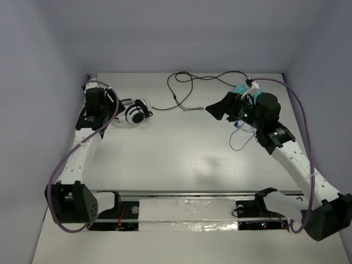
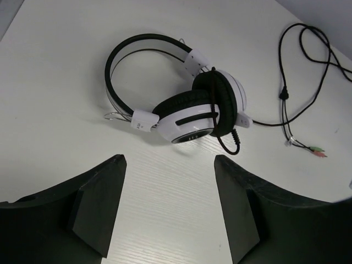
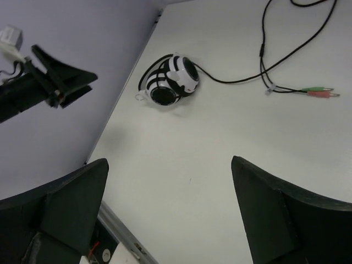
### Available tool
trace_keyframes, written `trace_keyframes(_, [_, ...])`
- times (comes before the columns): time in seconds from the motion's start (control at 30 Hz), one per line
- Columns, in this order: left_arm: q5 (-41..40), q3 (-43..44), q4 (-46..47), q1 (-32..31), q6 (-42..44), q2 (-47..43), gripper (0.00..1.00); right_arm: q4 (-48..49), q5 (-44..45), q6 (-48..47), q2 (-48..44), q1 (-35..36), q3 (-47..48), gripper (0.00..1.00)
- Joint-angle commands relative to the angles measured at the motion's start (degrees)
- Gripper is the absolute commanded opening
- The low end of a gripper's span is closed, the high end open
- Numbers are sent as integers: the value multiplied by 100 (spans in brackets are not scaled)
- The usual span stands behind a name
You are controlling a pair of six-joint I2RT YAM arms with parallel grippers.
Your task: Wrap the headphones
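White tabletop (image 1: pixel 181 165) is occupied by the headphones (image 2: pixel 190 118), their cable (image 2: pixel 281 82) left sprawled unwound. Left gripper (image 2: pixel 169 165) is held spread before them, presumably for grasping. Right gripper (image 3: pixel 169 165) is likewise spread, empty.

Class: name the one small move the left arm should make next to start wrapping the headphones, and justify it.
Probably ease the left gripper down onto the headphones and close. Its jaws stand open well above them, nothing is held, and the cable lies loose.
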Motion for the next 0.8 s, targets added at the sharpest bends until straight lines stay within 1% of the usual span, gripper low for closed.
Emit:
trace_keyframes(0.0, [-106, 439, 129, 99, 192, 438, 63, 553, -403, 24, -55, 192, -188, 100])
trace_keyframes(0.03, [-36, 518, 120, 239, 235, 535, 64, 771, -629, 7, -142, 244, -319, 100])
trace_keyframes(0.1, [-71, 763, -38, 398, 349, 885, 64, 878, -693, -28, -221, 332, -355, 100])
trace_keyframes(0.13, [-88, 843, -73, 485, 411, 974, 61, 896, -615, -28, -265, 454, -355, 100])
trace_keyframes(0.2, [-19, 1009, -187, 766, 490, 1228, 59, 896, -343, -89, -309, 604, -381, 100])
trace_keyframes(0.23, [25, 1045, -196, 837, 499, 1282, 55, 679, 442, -186, -318, 735, -355, 100])
trace_keyframes(0.27, [17, 1072, -205, 890, 526, 1335, 49, 285, 1302, -526, -318, 1294, -155, 100])
trace_keyframes(0.3, [0, 1142, -231, 890, 543, 1440, 44, 20, 2503, -729, -257, 1682, -57, 100])
trace_keyframes(0.33, [-9, 1168, -258, 943, 561, 1493, 33, -409, 4360, -818, -161, 1964, 48, 100])
trace_keyframes(0.37, [-79, 1186, -258, 943, 578, 1546, 24, -631, 4839, -680, -29, 2106, 180, 100])
trace_keyframes(0.4, [-97, 1221, -258, 943, 622, 1642, 17, -685, 5140, -583, 111, 2195, 259, 100])
trace_keyframes(0.43, [-141, 1239, -249, 943, 649, 1686, 6, -495, 5378, -504, 104, 2248, 190, 100])
trace_keyframes(0.47, [-202, 1265, -232, 943, 684, 1730, 0, -327, 5519, -68, 78, 2249, 68, 100])
trace_keyframes(0.5, [-211, 1231, -101, 943, 719, 1740, 0, -308, 5799, 467, 60, 2249, -116, 100])
trace_keyframes(0.53, [-185, 1195, 22, 943, 763, 1722, 0, -543, 5889, 969, 77, 2188, -144, 100])
trace_keyframes(0.6, [-89, 1055, 382, 943, 833, 1635, 0, -685, 5724, 1044, 112, 2187, -66, 100])
trace_keyframes(0.63, [-71, 1011, 505, 943, 877, 1625, 16, -555, 5523, 948, 25, 2187, -117, 100])
trace_keyframes(0.67, [-80, 984, 594, 943, 991, 1643, 25, -406, 5504, 756, -80, 2187, -205, 100])
trace_keyframes(0.77, [-124, 1080, 586, 943, 1149, 2071, 40, -54, 5206, 509, -572, 2187, -460, 100])
